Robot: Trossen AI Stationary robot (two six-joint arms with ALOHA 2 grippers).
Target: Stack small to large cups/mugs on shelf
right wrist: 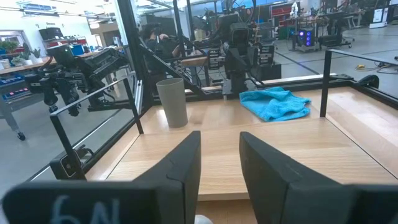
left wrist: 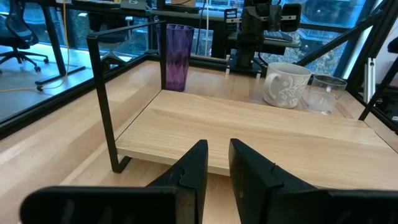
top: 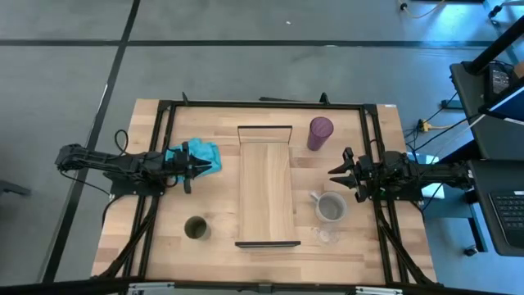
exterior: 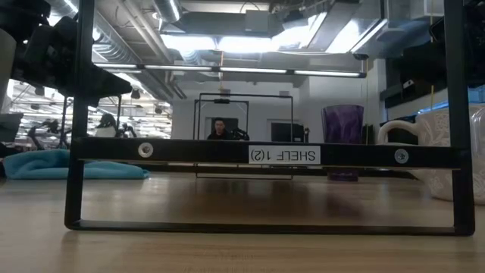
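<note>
The shelf runs lengthwise between the arms; the left gripper and right gripper flank it, fingers slightly parted, empty.

Shelf: long light-wood board, black end frames, nothing on it. Purple tumbler upright right of its far end. Grey handled mug and tiny clear glass right of near end, upright. Olive cup left of near end.

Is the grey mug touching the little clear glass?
Apart. The high view shows bare tabletop between the grey mug and the clear glass; neither stands on the shelf.
</note>
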